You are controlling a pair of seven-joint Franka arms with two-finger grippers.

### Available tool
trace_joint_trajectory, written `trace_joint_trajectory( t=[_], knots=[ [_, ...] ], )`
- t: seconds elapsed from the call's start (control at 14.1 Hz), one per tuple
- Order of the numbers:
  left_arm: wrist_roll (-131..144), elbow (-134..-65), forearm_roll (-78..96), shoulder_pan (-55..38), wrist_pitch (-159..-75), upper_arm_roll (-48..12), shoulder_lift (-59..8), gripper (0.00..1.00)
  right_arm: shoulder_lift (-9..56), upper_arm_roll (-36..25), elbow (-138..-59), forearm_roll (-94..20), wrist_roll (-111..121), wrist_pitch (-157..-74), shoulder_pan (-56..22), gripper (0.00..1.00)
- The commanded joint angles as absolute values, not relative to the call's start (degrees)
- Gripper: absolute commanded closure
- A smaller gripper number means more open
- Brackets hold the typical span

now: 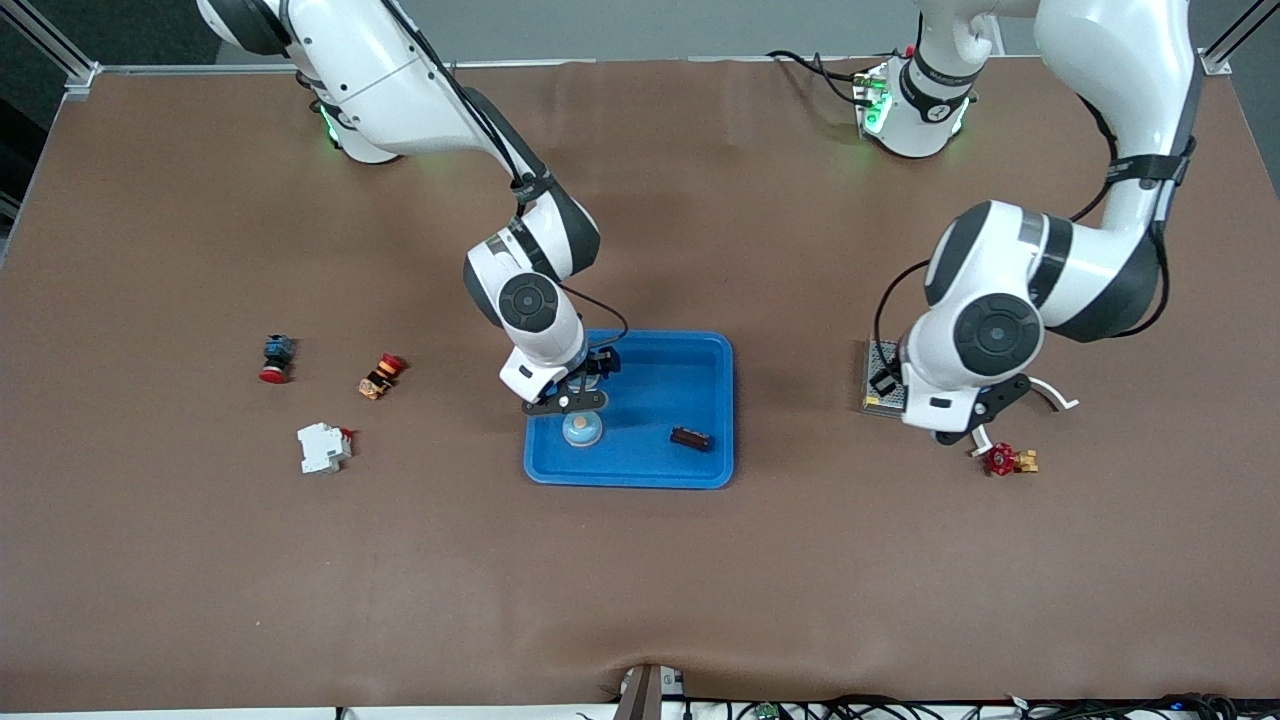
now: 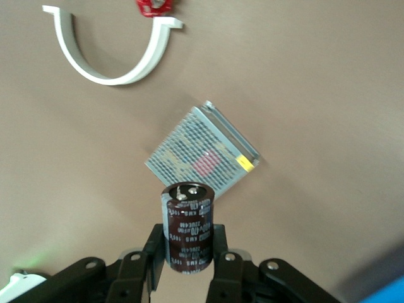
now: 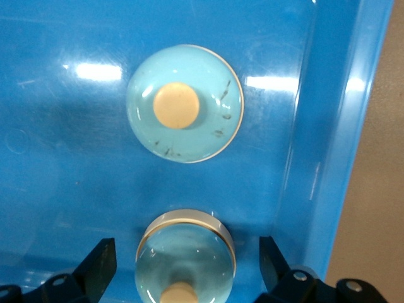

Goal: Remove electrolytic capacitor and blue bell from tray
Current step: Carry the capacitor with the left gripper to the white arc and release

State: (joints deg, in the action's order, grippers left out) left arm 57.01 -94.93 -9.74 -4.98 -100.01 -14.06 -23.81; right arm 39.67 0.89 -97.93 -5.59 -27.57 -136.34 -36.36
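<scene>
My left gripper (image 1: pixel 962 432) is shut on a dark brown capacitor (image 2: pixel 188 221) and holds it upright in the air over a metal mesh box (image 2: pixel 196 151). My right gripper (image 1: pixel 572 402) is open low inside the blue tray (image 1: pixel 630 478). Its fingers (image 3: pixel 101 268) stand either side of a light blue bell (image 3: pixel 185 252) with a gap on both sides. A second bell (image 3: pixel 184 104) sits in the tray close beside it and shows in the front view (image 1: pixel 582 428), nearer to the camera than the gripper. The first bell is hidden under the hand there.
A dark brown part (image 1: pixel 690 438) lies in the tray. The mesh box (image 1: pixel 880 385), a white curved clip (image 1: pixel 1055 393) and a red valve (image 1: pixel 1000 459) lie under the left arm. A red button (image 1: pixel 275 358), an orange part (image 1: pixel 380 376) and a white breaker (image 1: pixel 323 447) lie toward the right arm's end.
</scene>
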Motion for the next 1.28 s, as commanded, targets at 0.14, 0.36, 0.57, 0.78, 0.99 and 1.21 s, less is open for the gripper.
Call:
trace_joint_trajectory(
  t=[0.14,0.36,0.57,0.78,0.99,1.21],
  knots=[
    [50.0,-100.2,-12.2,1.0,-104.4,-14.6,-22.1,1.0,39.9,0.2,-97.8,-5.6,-27.9,-136.7,-37.3,0.0],
    [45.6,-102.6,-12.3,4.8,-107.7,-14.6,-22.3,1.0,40.2,0.2,-98.0,-5.6,-27.9,-136.7,-37.3,0.0],
    [39.8,-106.1,-14.4,9.7,-112.8,-14.6,-22.3,1.0,40.3,0.2,-98.0,-5.6,-27.9,-136.9,-37.2,0.03],
    [38.3,-107.0,-15.0,13.5,-116.9,-14.6,-24.3,1.0,40.3,0.2,-98.0,-5.7,-27.9,-136.9,-37.1,0.35],
    [34.0,-106.9,-15.0,17.4,-120.1,-14.6,-26.4,1.0,40.3,0.2,-98.0,-5.7,-27.9,-136.9,-37.1,0.59],
    [31.5,-106.9,-15.0,19.5,-124.3,-14.6,-28.6,1.0,40.3,0.2,-97.9,-5.7,-27.9,-136.7,-37.0,0.65]
  ],
)
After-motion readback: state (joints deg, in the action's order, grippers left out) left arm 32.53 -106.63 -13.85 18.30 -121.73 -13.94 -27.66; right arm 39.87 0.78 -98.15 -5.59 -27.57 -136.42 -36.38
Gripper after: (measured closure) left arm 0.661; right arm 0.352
